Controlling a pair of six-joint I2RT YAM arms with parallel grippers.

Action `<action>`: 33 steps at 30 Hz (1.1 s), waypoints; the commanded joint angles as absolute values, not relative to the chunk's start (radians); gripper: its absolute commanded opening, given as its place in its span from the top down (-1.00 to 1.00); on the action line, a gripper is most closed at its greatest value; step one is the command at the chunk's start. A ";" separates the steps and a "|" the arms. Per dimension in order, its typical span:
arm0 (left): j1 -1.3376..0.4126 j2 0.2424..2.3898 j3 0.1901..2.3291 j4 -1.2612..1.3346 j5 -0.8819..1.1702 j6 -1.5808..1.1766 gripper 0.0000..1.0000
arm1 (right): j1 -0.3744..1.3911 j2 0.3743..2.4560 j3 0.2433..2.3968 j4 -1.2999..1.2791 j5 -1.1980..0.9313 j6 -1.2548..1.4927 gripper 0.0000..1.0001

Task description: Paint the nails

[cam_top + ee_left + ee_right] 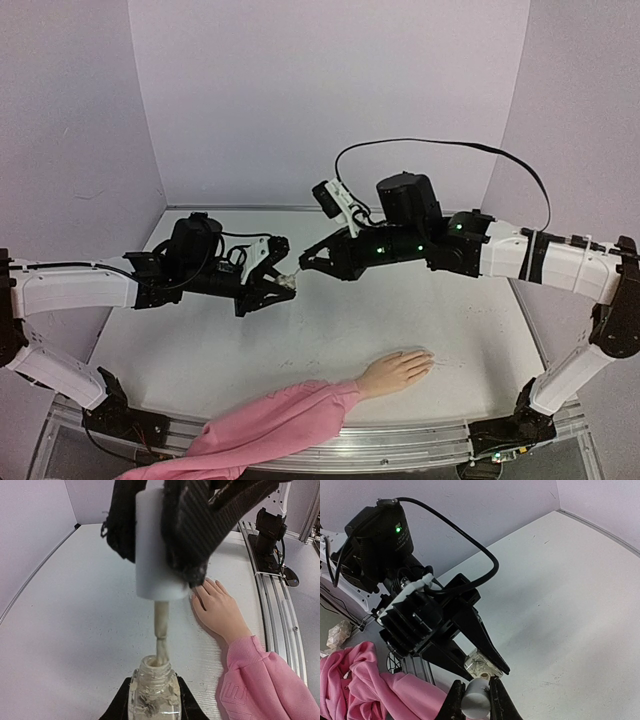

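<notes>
My left gripper [283,285] is shut on a small clear polish bottle [154,692], held above the table; it also shows in the right wrist view [484,664]. My right gripper [476,700] is shut on the white brush cap [156,550], and the brush stem [161,630] reaches down into the bottle's neck. The two grippers meet in mid-air in the top view, the right gripper [303,262] just right of the left. The peach mannequin hand [397,370] with its pink sleeve [275,425] lies palm down near the front edge. Its nails [205,586] are barely distinguishable.
The white table [330,330] has purple walls on three sides. A metal rail [272,595] runs along the front edge with the arm base [267,530] on it. A black cable [440,145] loops above the right arm.
</notes>
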State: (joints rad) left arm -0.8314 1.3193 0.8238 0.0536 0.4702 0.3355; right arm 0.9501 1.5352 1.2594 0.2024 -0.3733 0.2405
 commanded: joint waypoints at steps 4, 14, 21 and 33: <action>-0.834 1.281 0.842 0.097 0.484 0.337 1.00 | 0.960 1.549 1.285 0.237 -0.369 0.241 1.00; -0.834 1.278 0.845 0.099 0.492 0.335 1.00 | 0.961 1.578 1.303 0.242 -0.396 0.244 1.00; -0.835 1.270 0.842 0.099 0.495 0.334 1.00 | 0.964 1.597 1.300 0.259 -0.430 0.251 1.00; -0.836 1.243 0.865 0.100 0.567 0.303 1.00 | 0.962 1.651 1.317 0.294 -0.640 0.229 1.00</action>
